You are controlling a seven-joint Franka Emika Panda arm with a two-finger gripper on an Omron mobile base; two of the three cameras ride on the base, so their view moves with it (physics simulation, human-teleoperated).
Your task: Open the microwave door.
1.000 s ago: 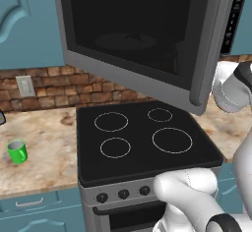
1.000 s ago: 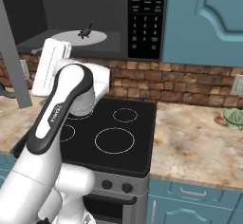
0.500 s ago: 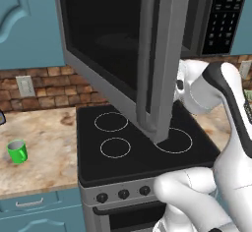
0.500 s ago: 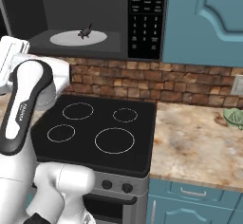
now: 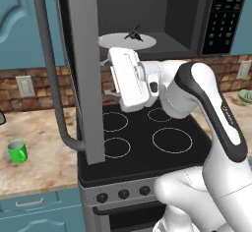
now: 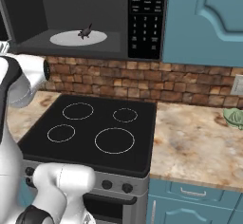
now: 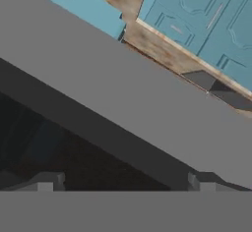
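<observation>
Evidently the microwave door (image 5: 83, 73) now stands swung far out on its left hinge, seen nearly edge-on in the left base view, with its curved bar handle (image 5: 49, 69) facing away from the oven. One second ago the panel covered most of the cavity at a shallow angle; half a second ago it stood about halfway; now the cavity is fully exposed. The turntable (image 6: 78, 38) and a small dark object (image 6: 86, 30) on it show plainly in both base views.

The gripper (image 5: 109, 76) sits behind the door's inner face, the white hand pressed close to the panel. In the hand view the finger tips (image 7: 47, 183) appear well apart, with the grey door frame and dark glass directly ahead; the jaws are spread and clamp nothing.

Judgement: the task is essentially accomplished, the door being somewhat short of a right angle to the oven front. Any remaining work is a short further push or a clean retreat of the arm.

Elsewhere, a green mug (image 5: 17, 151) stands on the tabletop left of the stove (image 6: 90, 128).
</observation>
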